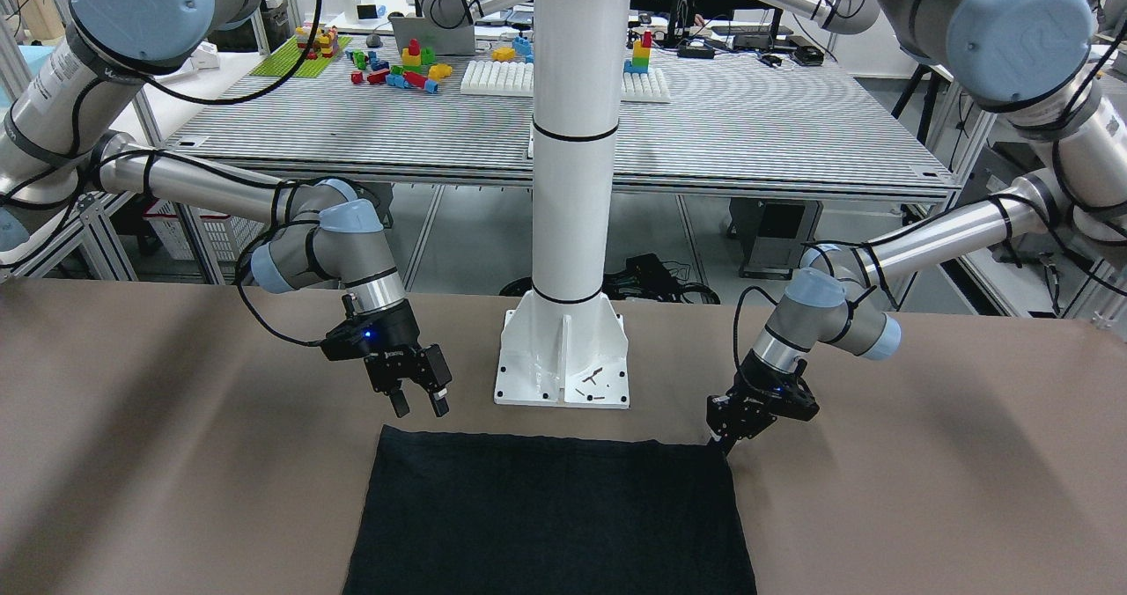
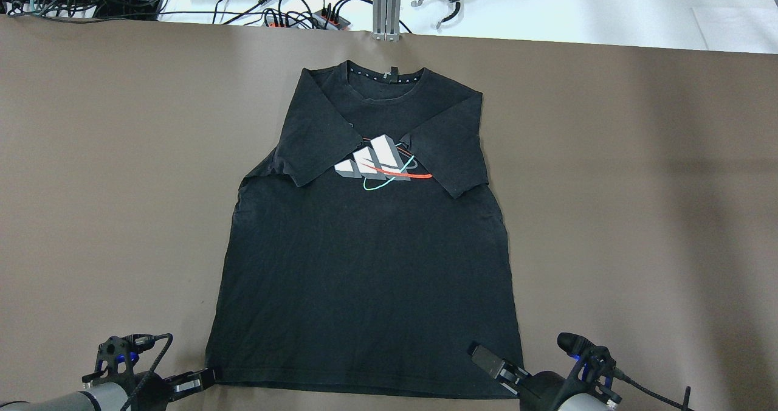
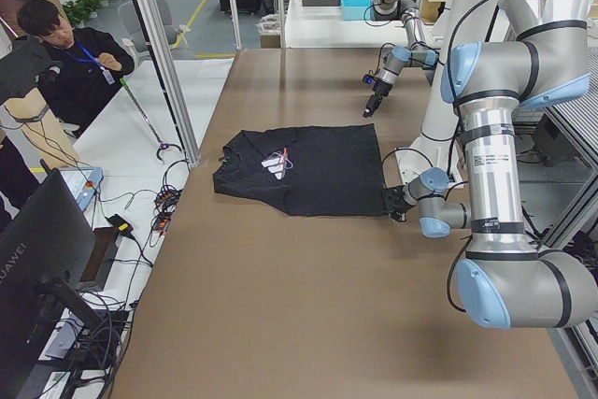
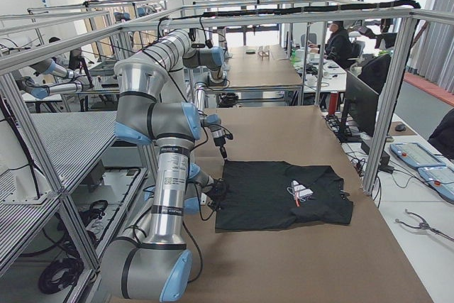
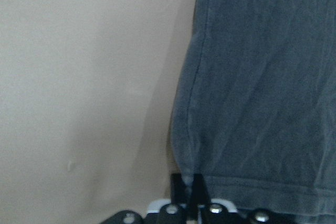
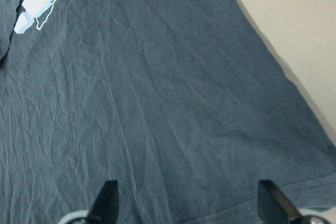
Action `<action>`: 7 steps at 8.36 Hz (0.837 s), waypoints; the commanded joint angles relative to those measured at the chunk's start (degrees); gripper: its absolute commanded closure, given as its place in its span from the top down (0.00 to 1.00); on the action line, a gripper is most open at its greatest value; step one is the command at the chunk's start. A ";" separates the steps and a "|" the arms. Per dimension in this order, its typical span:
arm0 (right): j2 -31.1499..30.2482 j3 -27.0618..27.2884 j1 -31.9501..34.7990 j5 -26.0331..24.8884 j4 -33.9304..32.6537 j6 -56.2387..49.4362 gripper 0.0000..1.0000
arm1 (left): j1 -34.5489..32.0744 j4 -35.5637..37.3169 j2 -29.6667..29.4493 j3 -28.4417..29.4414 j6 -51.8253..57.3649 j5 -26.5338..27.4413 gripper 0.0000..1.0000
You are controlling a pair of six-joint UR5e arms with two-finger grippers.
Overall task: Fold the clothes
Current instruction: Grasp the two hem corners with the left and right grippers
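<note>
At the desk's (image 2: 91,186) robot-side edge, where the hem of the flat black shirt (image 2: 364,265) lies, the left gripper (image 5: 188,182) looks clamped on one hem corner while the right gripper (image 1: 421,404) hangs spread above the other, which it likely must pinch next.

Both arms bent low, one gripper clamped, one spread.
In the front view the right arm (image 1: 202,181) enters from the upper left, its right gripper (image 1: 421,401) tilted down at centre left, fingers (image 6: 107,203) wide apart and clear of the surface. The left arm (image 1: 933,234) enters from the upper right, its left gripper (image 1: 724,441) angled down at centre right, pinched closed on the shirt (image 1: 546,516) corner.
</note>
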 commanded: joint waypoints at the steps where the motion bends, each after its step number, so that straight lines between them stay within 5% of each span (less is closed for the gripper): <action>1: -3.47 -0.23 -0.09 -0.06 -0.29 0.06 0.92 | 0.00 0.01 -0.16 -0.06 0.02 0.00 0.00; 4: -4.45 -5.75 -0.26 -0.32 -0.29 0.32 0.88 | 0.00 0.01 -0.42 -0.15 0.02 0.00 0.00; 7: -4.10 -7.88 -2.10 -3.13 0.24 1.02 0.57 | 0.00 0.01 -0.51 -0.15 0.11 0.00 0.00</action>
